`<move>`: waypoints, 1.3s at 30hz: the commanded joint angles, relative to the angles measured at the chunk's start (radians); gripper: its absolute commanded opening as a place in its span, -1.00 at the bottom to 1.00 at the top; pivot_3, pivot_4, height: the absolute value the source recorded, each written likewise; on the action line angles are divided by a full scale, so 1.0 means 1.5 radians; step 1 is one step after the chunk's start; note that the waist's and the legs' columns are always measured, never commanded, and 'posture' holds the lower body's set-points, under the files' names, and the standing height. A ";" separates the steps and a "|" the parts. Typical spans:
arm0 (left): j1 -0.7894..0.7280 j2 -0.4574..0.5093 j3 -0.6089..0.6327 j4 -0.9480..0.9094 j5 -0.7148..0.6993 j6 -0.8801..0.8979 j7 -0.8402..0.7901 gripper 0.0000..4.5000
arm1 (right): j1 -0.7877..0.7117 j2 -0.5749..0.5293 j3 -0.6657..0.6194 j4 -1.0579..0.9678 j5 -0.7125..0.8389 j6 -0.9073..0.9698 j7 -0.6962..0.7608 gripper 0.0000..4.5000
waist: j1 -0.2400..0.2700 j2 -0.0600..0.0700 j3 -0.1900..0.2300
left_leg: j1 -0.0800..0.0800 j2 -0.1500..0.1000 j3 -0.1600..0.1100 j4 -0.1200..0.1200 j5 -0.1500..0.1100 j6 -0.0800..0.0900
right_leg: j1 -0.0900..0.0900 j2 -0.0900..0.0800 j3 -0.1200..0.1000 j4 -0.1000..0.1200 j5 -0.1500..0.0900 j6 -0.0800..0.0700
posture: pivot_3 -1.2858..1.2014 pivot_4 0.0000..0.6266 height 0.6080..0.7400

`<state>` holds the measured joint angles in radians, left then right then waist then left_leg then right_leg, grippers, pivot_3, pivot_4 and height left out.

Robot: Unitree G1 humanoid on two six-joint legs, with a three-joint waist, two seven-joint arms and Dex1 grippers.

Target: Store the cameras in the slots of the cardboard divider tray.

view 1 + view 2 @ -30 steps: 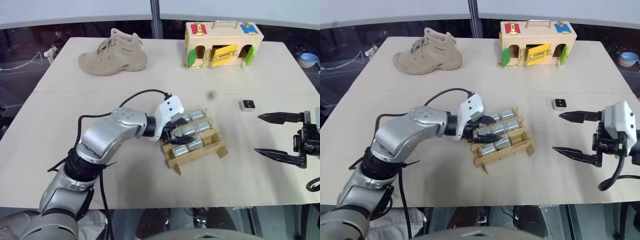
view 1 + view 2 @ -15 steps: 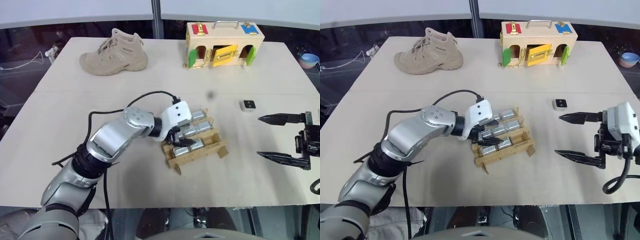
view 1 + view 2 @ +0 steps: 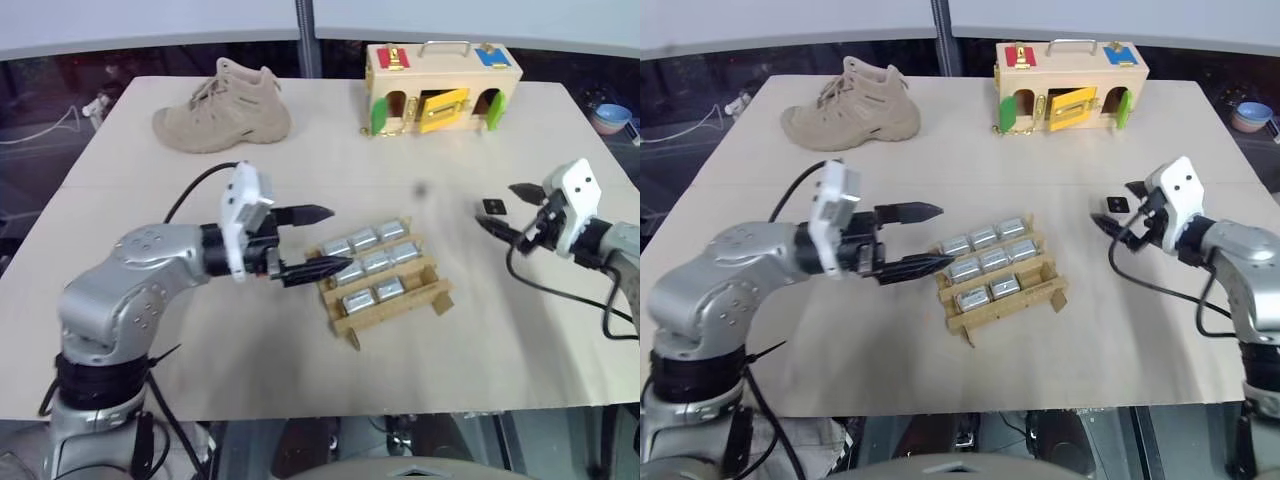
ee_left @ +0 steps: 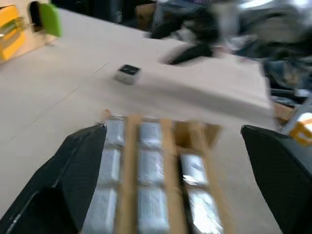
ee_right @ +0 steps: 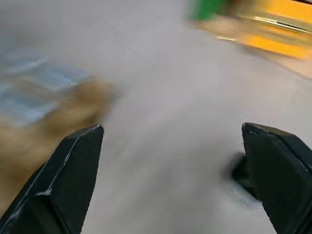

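Left gripper (image 3: 318,241) gapes wide and empty beside the brown cardboard divider tray (image 3: 437,297), whose slots hold eight silver-grey block cameras (image 3: 376,262). Right gripper (image 3: 1118,207) straddles, spread wide, the ninth black-faced camera (image 3: 1116,205). Left wrist view: loose camera (image 4: 128,74) beyond the tray (image 4: 167,146).

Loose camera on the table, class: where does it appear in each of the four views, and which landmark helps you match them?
Left eye view: loose camera, right of the cardboard divider tray.
Right eye view: loose camera, again right of the tray.
Left wrist view: loose camera, beyond the tray's far end.
Right wrist view: a dark blur beside one jaw may be it; cannot tell.
Shared landmark: the tray.
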<state>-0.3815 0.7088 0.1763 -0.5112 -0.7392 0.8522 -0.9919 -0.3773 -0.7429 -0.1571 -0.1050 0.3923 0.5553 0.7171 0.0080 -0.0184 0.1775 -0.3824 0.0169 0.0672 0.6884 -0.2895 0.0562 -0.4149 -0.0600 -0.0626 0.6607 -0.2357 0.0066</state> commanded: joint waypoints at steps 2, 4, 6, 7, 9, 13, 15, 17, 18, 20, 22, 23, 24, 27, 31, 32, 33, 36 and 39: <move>0.132 0.028 0.132 -0.073 -0.025 -0.116 -0.068 0.95 | -0.088 0.085 0.012 0.108 -0.084 0.050 -0.185 1.00 | 0.004 0.000 0.000 | 0.000 0.000 0.000 0.000 0.000 0.000 | 0.000 0.000 0.000 0.000 0.000 0.000 | 0.03 -0.52 1.00; 0.167 0.026 0.157 -0.076 -0.028 -0.147 -0.070 0.95 | -0.107 0.105 0.009 0.131 -0.096 0.072 -0.219 1.00 | 0.005 0.000 0.000 | 0.000 0.000 0.000 -0.001 0.000 0.000 | 0.000 0.000 -0.001 0.000 0.000 0.000 | 0.03 -0.52 1.00; 0.203 0.038 0.172 -0.079 -0.033 -0.169 -0.089 0.95 | -0.117 0.114 0.015 0.149 -0.105 0.081 -0.229 1.00 | 0.005 0.000 0.000 | -0.001 0.000 -0.001 -0.001 0.000 0.000 | 0.000 0.000 -0.001 0.000 0.000 0.000 | 0.03 -0.52 1.00; 0.220 0.041 0.179 -0.079 -0.031 -0.179 -0.095 0.95 | -0.121 0.118 0.018 0.159 -0.111 0.085 -0.235 1.00 | 0.004 0.000 0.000 | -0.001 0.000 -0.001 -0.001 0.000 0.000 | 0.000 0.000 -0.001 0.000 0.000 0.000 | 0.03 -0.52 1.00; 0.248 0.045 0.191 -0.078 -0.028 -0.197 -0.100 0.95 | -0.130 0.126 0.018 0.177 -0.115 0.095 -0.244 1.00 | 0.001 0.000 0.000 | 0.000 0.000 0.000 -0.001 0.000 0.000 | 0.000 0.000 -0.001 -0.001 0.000 0.000 | 0.03 -0.52 1.00; 0.278 0.051 0.196 -0.084 -0.032 -0.217 -0.093 0.95 | -0.148 0.139 0.017 0.221 -0.125 0.088 -0.254 1.00 | 0.000 0.000 0.000 | 0.000 0.000 0.000 -0.001 0.000 0.000 | 0.000 0.000 -0.001 0.000 0.000 0.000 | 0.03 -0.52 1.00; 0.286 0.055 0.197 -0.089 -0.040 -0.219 -0.088 0.95 | -0.157 0.146 0.014 0.245 -0.126 0.085 -0.255 1.00 | 0.000 0.000 0.000 | 0.000 0.000 0.000 -0.001 0.000 0.000 | 0.000 0.001 -0.001 0.000 0.000 0.000 | 0.03 -0.52 1.00; 0.290 0.059 0.197 -0.090 -0.044 -0.220 -0.082 0.95 | -0.165 0.152 0.013 0.266 -0.126 0.077 -0.253 1.00 | 0.000 0.000 0.000 | 0.000 0.000 0.000 -0.001 0.000 0.000 | 0.000 0.001 0.000 0.000 0.000 0.000 | 0.03 -0.52 1.00; 0.292 0.061 0.197 -0.090 -0.044 -0.222 -0.080 0.95 | -0.170 0.156 0.012 0.277 -0.126 0.073 -0.253 1.00 | -0.001 0.000 0.000 | 0.000 0.000 0.000 -0.001 0.000 0.000 | 0.000 0.001 0.000 0.000 0.000 0.000 | 0.03 -0.52 1.00; 0.295 0.064 0.197 -0.092 -0.048 -0.222 -0.074 0.95 | -0.180 0.161 0.011 0.303 -0.128 0.061 -0.253 1.00 | -0.001 0.000 0.000 | 0.000 0.000 0.000 -0.001 0.000 0.000 | 0.000 0.001 0.000 0.000 0.000 0.000 | 0.03 -0.52 1.00; 0.296 0.067 0.196 -0.094 -0.050 -0.224 -0.068 1.00 | -0.188 0.164 0.012 0.325 -0.130 0.049 -0.252 0.78 | -0.002 0.000 0.000 | 0.000 0.000 0.000 -0.001 0.000 0.000 | 0.000 0.001 0.000 0.000 0.000 0.000 | 0.03 -0.52 1.00; 0.295 0.067 0.194 -0.095 -0.052 -0.222 -0.063 1.00 | -0.189 0.165 0.013 0.331 -0.131 0.044 -0.251 0.62 | -0.003 0.000 0.000 | 0.000 0.000 0.000 -0.001 0.000 0.000 | 0.000 0.001 0.000 0.000 0.000 0.000 | 0.03 -0.52 1.00; 0.290 0.066 0.193 -0.095 -0.057 -0.217 -0.052 1.00 | -0.190 0.164 0.013 0.334 -0.132 0.040 -0.250 0.45 | -0.003 0.000 0.000 | 0.000 0.000 0.000 -0.001 0.000 0.000 | 0.000 0.001 0.000 0.000 0.000 0.000 | 0.03 -0.52 1.00; 0.282 0.077 0.181 -0.096 -0.067 -0.183 -0.012 1.00 | -0.174 0.145 0.030 0.317 -0.147 0.018 -0.231 -0.15 | -0.003 0.000 0.000 | 0.000 0.000 0.000 -0.001 0.000 0.000 | 0.000 0.001 0.000 0.000 0.000 0.000 | 0.03 -0.52 1.00; 0.220 0.090 0.162 -0.081 -0.280 -0.037 0.152 1.00 | -0.077 0.058 0.078 0.152 -0.181 -0.173 -0.097 -0.14 | 0.007 0.001 0.000 | -0.001 0.000 -0.001 -0.002 0.000 0.001 | 0.000 0.000 0.000 -0.001 0.000 0.000 | 0.03 -0.52 1.00; 0.193 0.100 0.151 -0.065 -0.374 -0.002 0.199 1.00 | -0.044 0.025 0.091 0.087 -0.184 -0.249 -0.038 -0.14 | 0.006 0.002 0.001 | -0.002 0.000 -0.002 -0.001 0.000 0.001 | -0.001 0.000 -0.001 -0.001 0.000 0.000 | 0.03 -0.52 1.00; 0.158 0.115 0.128 -0.043 -0.475 0.027 0.251 1.00 | -0.009 -0.009 0.098 0.014 -0.173 -0.312 0.025 -0.14 | 0.006 0.002 0.001 | -0.003 0.000 -0.003 -0.001 0.000 0.001 | -0.001 0.000 -0.002 -0.002 0.000 0.000 | 0.03 -0.52 1.00; 0.038 0.120 0.032 0.030 -0.663 0.059 0.387 1.00 | 0.045 -0.061 0.098 -0.145 -0.114 -0.346 0.122 -0.14 | 0.001 0.003 0.001 | -0.002 0.000 -0.003 -0.001 0.000 0.001 | -0.001 0.000 -0.002 -0.002 0.000 0.000 | 0.03 -0.52 1.00; -0.059 0.085 -0.062 0.088 -0.706 0.087 0.473 1.00 | 0.047 -0.070 0.118 -0.225 -0.104 -0.367 0.154 -0.14 | -0.004 0.002 0.001 | 0.001 0.000 -0.003 -0.001 0.000 0.000 | 0.003 0.000 -0.002 -0.001 0.000 0.000 | 0.03 -0.52 1.00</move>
<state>-0.4478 0.8434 0.1387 -0.4098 -1.7469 0.9555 -0.3483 -0.2989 -0.8440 0.0174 -0.3907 0.2189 0.0297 0.9242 0.0021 -0.0162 0.1787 -0.3796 0.0174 0.0631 0.6867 -0.2900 0.0567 -0.4102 -0.0596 -0.0655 0.6587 -0.2357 0.0072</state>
